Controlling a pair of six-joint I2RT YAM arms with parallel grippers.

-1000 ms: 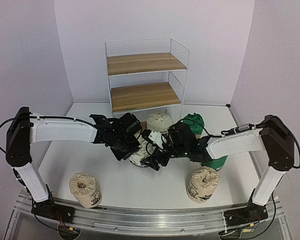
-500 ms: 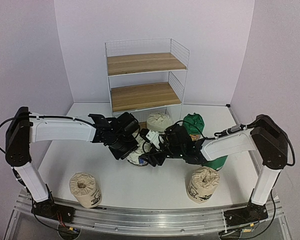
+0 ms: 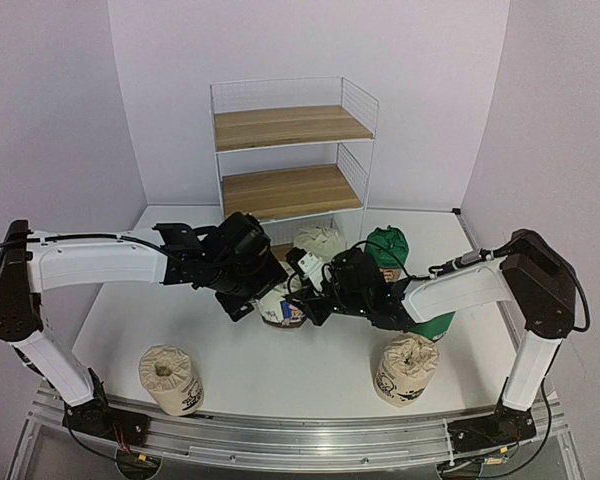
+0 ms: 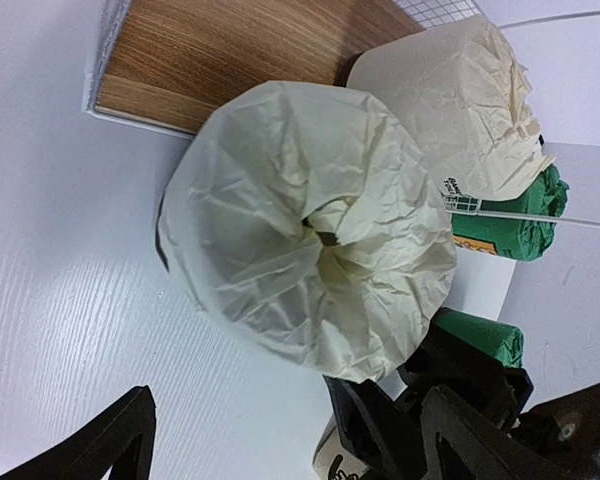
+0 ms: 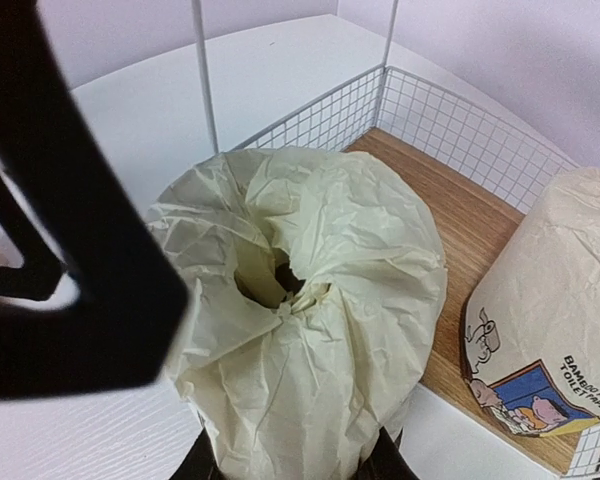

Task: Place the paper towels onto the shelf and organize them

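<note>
1. The paper towels (image 3: 280, 305) are spread about: one white roll (image 5: 300, 300) sits between the two grippers, in front of the shelf (image 3: 290, 125).
2. The right gripper (image 5: 290, 465) has its fingers pressed against the lower sides of that white roll, gripping it from below its gathered top. In the overhead view this gripper (image 3: 305, 300) sits just to the roll's right.
3. The left gripper (image 4: 285, 400) has its fingers spread wide, one on each side of its wrist view, with the roll beyond them and not touched. From above it (image 3: 248, 295) hangs just to the roll's left.
4. I cannot tell whether the held roll rests on the table (image 3: 160, 320) or is lifted clear of it.
5. A second white roll (image 5: 550, 300) stands on the shelf's bottom board (image 5: 450, 190), inside the mesh, its blue-and-yellow label (image 5: 525, 405) facing out.
6. One green roll (image 3: 387, 245) stands on the table just right of the shelf. The other green roll (image 3: 435, 325) is nearer, partly hidden behind the right forearm.
7. The two beige rolls stand near the front edge, well apart: one on the left (image 3: 170, 378), one on the right (image 3: 407, 367).
</note>
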